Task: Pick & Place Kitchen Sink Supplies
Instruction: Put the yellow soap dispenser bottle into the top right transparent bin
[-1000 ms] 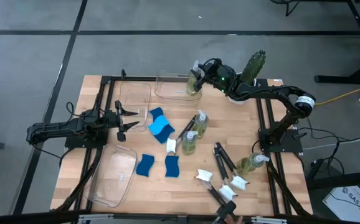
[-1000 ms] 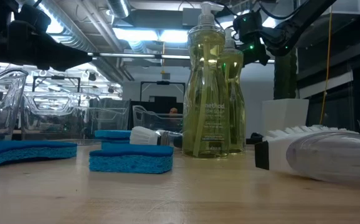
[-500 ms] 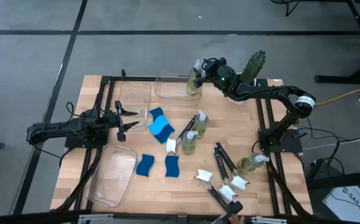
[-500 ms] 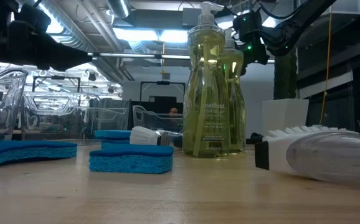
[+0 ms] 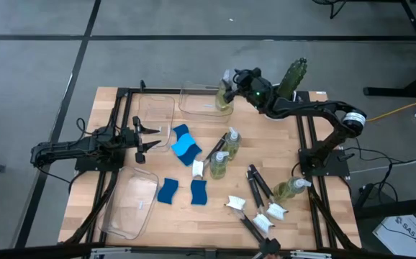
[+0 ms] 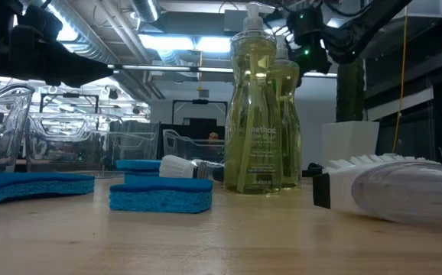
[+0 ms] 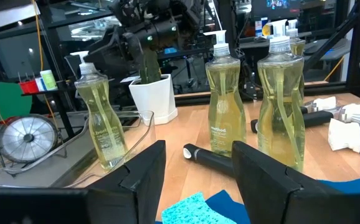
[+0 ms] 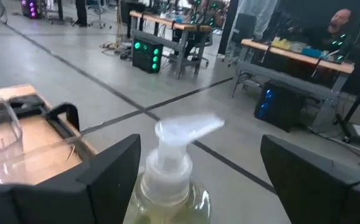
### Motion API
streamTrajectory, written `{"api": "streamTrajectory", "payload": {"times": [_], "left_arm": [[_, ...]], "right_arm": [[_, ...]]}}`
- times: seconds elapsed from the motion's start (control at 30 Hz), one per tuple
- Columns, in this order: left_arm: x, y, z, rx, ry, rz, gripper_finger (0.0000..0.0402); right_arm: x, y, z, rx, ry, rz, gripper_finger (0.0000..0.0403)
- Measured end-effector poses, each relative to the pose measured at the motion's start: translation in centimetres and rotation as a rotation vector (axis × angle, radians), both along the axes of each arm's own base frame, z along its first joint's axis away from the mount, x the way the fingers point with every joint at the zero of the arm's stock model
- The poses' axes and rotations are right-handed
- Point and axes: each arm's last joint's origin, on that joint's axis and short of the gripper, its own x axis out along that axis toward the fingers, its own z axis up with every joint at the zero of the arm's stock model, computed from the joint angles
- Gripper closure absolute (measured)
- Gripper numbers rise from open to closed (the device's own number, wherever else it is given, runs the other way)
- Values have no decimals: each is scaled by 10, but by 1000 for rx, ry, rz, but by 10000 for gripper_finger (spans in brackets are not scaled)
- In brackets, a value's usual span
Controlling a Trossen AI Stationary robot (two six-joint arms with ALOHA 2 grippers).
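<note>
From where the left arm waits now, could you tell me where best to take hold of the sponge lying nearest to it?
Probably grip the sponge across its short sides, coming straight down from above: it lies flat on the table and partly overlaps a second sponge. The left end effector is open beside it.

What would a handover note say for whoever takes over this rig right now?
Right gripper: open, fingers either side of the soap bottle standing in the far clear bin; looks just placed.
Left gripper: open, holding nothing, waiting at the table's left side beside the blue sponges.
Done: one bottle binned.
Left: two upright bottles mid-table, one bottle standing at the right edge, two more sponges near the front, dish brushes front right. The near-left bin looks empty.
</note>
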Motion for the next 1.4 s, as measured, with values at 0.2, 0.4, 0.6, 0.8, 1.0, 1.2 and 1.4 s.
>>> {"api": "streamTrajectory", "payload": {"times": [0.2,0.4,0.6,0.8,1.0,1.2,1.4], "left_arm": [[0,0,0,0,0,0,222],[0,0,0,0,0,1,223],[0,0,0,0,0,1,222],[0,0,0,0,0,1,223],[0,0,0,0,0,1,223],[0,0,0,0,0,1,222],[0,0,0,0,0,1,223]], "right_arm": [[-8,16,21,-5,-19,27,76],[-15,35,36,19,-40,71,75],[-17,59,52,-9,-75,147,75],[-20,82,65,-19,-106,277,75],[-22,97,61,17,-10,390,75],[-24,109,57,51,68,543,75],[-34,118,59,57,135,722,75]]}}
